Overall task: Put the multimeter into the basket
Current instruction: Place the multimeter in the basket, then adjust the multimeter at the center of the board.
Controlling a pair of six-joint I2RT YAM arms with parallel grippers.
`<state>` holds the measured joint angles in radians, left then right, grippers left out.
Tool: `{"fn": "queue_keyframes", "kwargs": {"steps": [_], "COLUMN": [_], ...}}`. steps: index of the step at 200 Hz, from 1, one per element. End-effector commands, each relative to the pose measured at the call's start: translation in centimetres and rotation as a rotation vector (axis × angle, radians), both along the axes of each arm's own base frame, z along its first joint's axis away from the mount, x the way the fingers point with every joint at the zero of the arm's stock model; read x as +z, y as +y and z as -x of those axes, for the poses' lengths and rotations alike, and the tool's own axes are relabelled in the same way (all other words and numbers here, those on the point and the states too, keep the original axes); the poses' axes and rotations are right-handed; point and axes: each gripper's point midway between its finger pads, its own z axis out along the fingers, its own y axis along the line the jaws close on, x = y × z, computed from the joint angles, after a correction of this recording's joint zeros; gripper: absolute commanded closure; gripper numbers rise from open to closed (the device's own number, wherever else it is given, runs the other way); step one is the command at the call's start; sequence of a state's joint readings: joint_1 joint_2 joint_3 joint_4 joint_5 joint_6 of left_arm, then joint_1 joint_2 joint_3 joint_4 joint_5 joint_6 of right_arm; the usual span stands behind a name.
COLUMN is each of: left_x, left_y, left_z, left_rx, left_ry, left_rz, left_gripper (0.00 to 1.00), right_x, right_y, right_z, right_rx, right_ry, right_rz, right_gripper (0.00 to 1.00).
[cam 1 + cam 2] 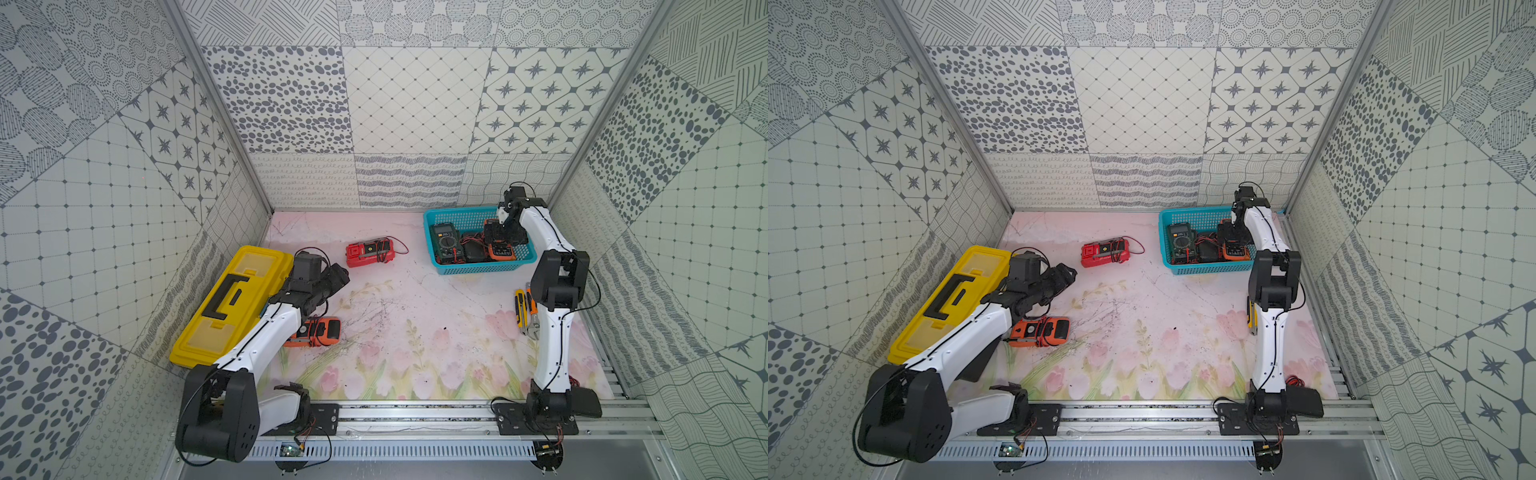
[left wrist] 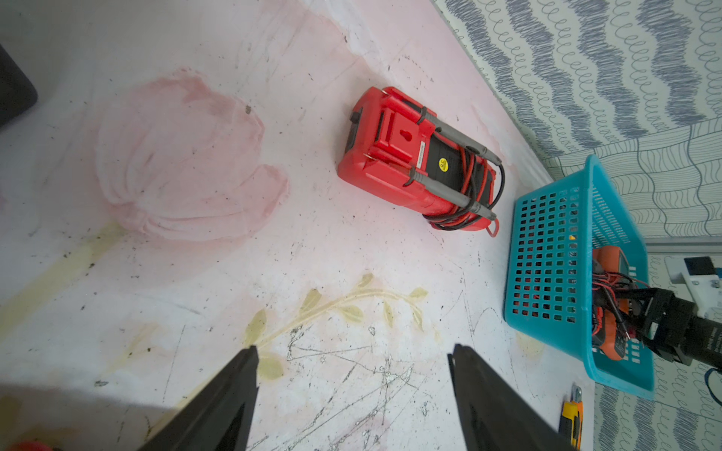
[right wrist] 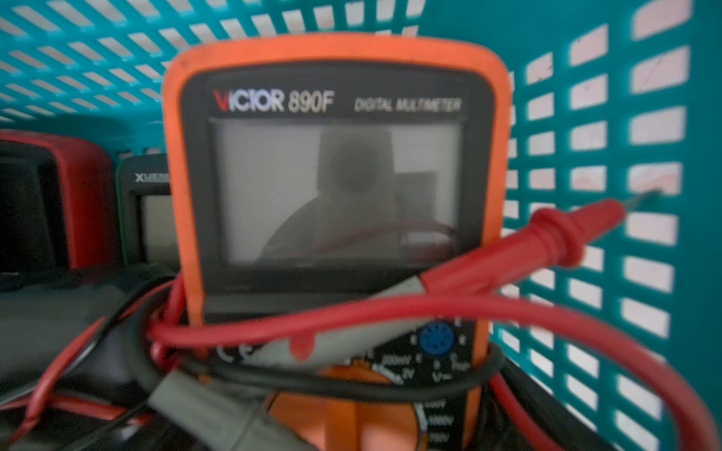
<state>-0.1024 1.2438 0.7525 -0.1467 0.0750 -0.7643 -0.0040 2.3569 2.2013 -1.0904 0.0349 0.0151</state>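
Note:
The teal basket [image 1: 478, 270] stands at the back right and holds several multimeters. One is an orange multimeter [image 3: 336, 175] wrapped in red and black leads, lying against the basket's right wall. My right gripper [image 1: 505, 237] hangs inside the basket directly over it. Its fingers are wide open. A red multimeter [image 2: 414, 160] lies face down on the table left of the basket. Another orange multimeter [image 1: 320, 331] lies beside my left arm. My left gripper [image 2: 353, 351] is open and empty above the table near the toolbox.
A yellow toolbox [image 1: 232, 303] with a black handle lies along the left wall. A yellow utility knife [image 1: 521, 307] and an adjustable wrench rest by the right arm. A dark green multimeter [image 1: 445, 243] fills the basket's left end.

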Motion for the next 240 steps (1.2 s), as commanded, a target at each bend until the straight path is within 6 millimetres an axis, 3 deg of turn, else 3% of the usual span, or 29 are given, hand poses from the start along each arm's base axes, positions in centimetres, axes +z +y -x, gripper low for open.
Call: {"fn": "queue_keyframes", "kwargs": {"steps": [1, 47, 82, 110, 134, 150, 189, 209, 240], "left_x": [0.5, 0.9, 0.8, 0.1, -1.1, -1.6, -3.0, -3.7, -5.7], "left_y": [-0.1, 0.2, 0.5, 1.6, 4.1, 6.1, 10.0, 10.6, 10.6], "left_z": [-0.3, 0.0, 0.7, 2.2, 5.4, 8.0, 13.3, 14.3, 14.7], "left_rx": [-0.01, -0.004, 0.011, 0.057, 0.151, 0.23, 0.428, 0.487, 0.522], "left_ry": [-0.018, -0.023, 0.0, 0.061, 0.174, 0.246, 0.329, 0.339, 0.394], "left_rz": [0.007, -0.008, -0.024, -0.06, -0.139, -0.193, -0.21, -0.166, -0.098], "left_gripper": [0.18, 0.18, 0.18, 0.18, 0.18, 0.18, 0.21, 0.21, 0.21], "right_x": [2.6, 8.4, 11.3, 13.4, 15.4, 16.1, 15.9, 15.4, 14.9], "right_y": [-0.2, -0.4, -0.3, 1.4, 4.5, 7.8, 15.1, 18.5, 25.5], "right_z": [0.1, 0.3, 1.5, 2.8, 4.4, 5.7, 8.3, 9.2, 11.2], "right_rx": [-0.021, -0.04, -0.051, -0.022, 0.033, 0.104, 0.27, 0.345, 0.497], "right_ry": [-0.034, -0.149, -0.198, -0.255, -0.336, -0.379, -0.419, -0.416, -0.398], "right_rz": [0.01, 0.018, 0.009, -0.008, -0.042, -0.086, -0.106, -0.112, -0.199], "right_gripper": [0.02, 0.02, 0.02, 0.02, 0.01, 0.01, 0.01, 0.01, 0.01]}}
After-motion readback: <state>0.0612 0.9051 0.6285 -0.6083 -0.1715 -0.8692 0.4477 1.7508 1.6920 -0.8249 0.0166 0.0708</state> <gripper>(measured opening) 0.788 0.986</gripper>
